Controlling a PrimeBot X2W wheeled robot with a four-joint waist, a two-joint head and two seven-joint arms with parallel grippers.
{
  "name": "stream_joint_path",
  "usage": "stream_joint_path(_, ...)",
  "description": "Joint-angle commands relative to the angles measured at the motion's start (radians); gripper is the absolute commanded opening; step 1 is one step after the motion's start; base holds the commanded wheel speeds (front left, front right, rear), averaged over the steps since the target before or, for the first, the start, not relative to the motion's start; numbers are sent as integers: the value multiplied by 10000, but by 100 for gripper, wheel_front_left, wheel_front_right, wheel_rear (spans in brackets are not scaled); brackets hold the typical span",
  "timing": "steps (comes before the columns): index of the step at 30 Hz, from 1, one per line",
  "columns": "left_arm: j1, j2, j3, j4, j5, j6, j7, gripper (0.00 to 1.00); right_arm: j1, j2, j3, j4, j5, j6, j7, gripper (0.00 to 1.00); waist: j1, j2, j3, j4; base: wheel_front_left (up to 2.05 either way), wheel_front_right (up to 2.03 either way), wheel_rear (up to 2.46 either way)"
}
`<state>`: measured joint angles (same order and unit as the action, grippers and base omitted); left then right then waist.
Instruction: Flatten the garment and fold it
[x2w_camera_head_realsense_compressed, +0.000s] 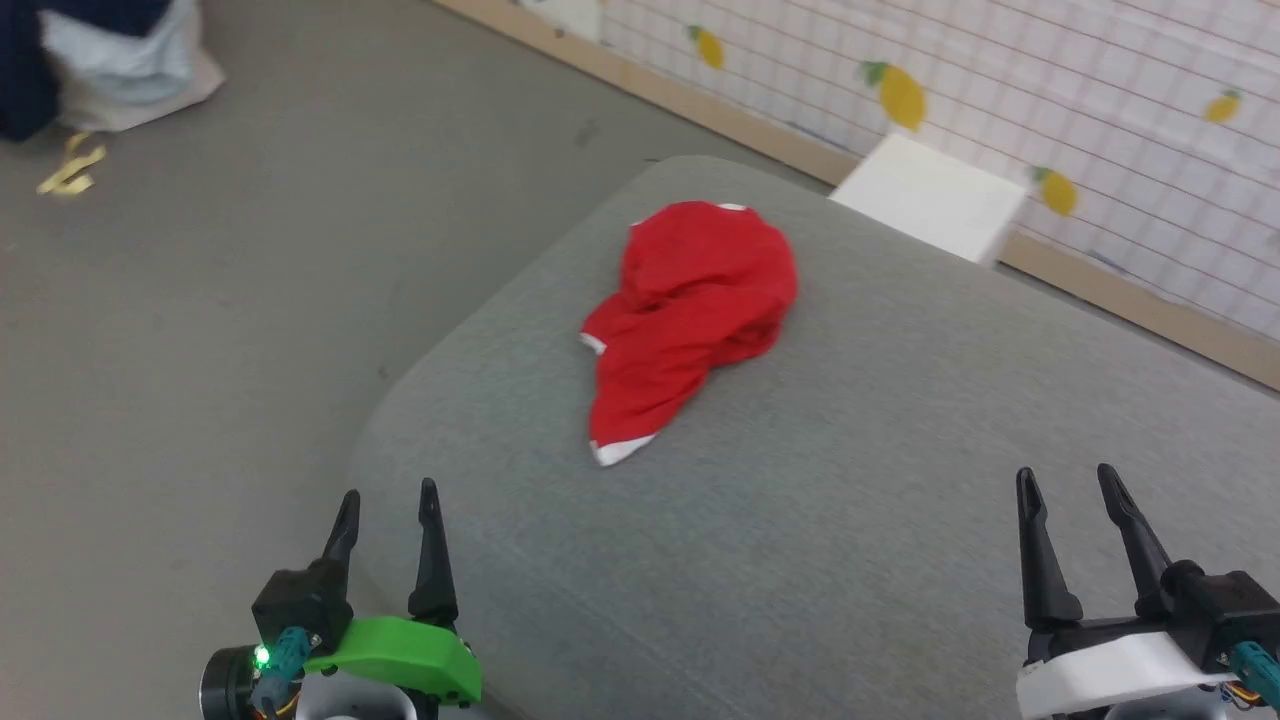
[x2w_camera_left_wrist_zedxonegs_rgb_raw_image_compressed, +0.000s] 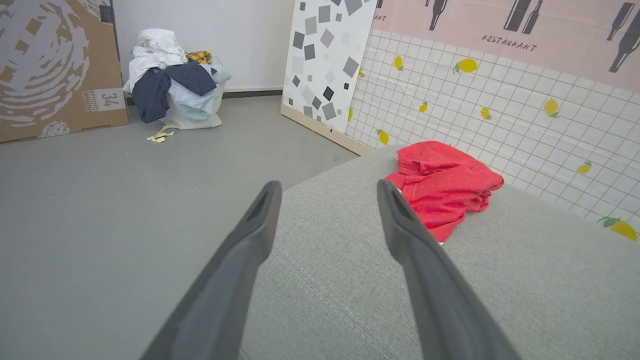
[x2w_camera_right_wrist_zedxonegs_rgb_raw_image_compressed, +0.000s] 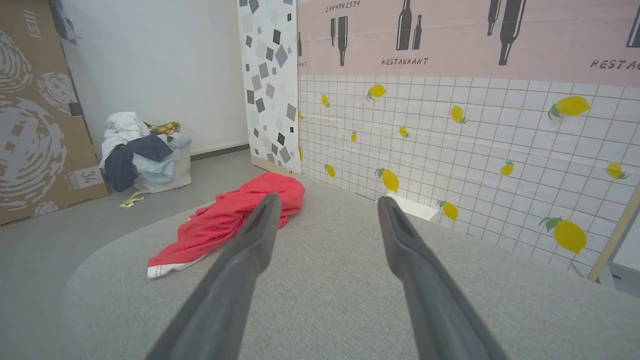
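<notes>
Jaws spread on both our left gripper (x2w_camera_head_realsense_compressed: 388, 500) and right gripper (x2w_camera_head_realsense_compressed: 1068, 480), holding nothing.
The garment (x2w_camera_head_realsense_compressed: 690, 315) lies bunched near the cushion's far left corner, well apart; we should pinch separate hem corners and pull outward.

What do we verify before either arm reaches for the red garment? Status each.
1. Left gripper open and empty: ok.
2. Right gripper open and empty: ok.
3. Garment wholly on the grey surface: ok.
4. Garment flat: not ok, bunched in a heap.
5. White-trimmed corner exposed toward the grippers: ok.
6. Which face is up: cannot tell.
</notes>
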<state>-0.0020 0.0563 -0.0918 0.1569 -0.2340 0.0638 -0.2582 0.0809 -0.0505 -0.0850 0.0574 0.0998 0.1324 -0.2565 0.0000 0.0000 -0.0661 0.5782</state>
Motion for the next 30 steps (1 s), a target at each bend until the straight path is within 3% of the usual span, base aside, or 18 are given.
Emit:
stream_joint_path(1,-33,-3,13,-5,78,-65,-36,100,-170,3,11,15,68,-17,-53,100,0,0,31,782,0,0,0)
stream_joint_path(9,-21,-14,107,-12,143,-118,-36,100,-246,3,100,60,59,-17,-53,100,0,0,10,1105,0,0,0)
stream_joint_path(18,21,-21,258,-62,152,-181,-36,100,-222,3,201,62,50,-17,-53,100,0,0,148,874,0,0,0)
stream_joint_path(24,-758,-16,308,-82,-60,-523,-36,100,-523,3,124,-202,-199,-17,-53,100,0,0,1081,325,0,0,0)
stream_joint_path(30,-2724,74,640,285,-1051,-1039,413,100,-1148,3,92,-485,-614,-17,-53,100,0,0,2649,-811,0,0,0)
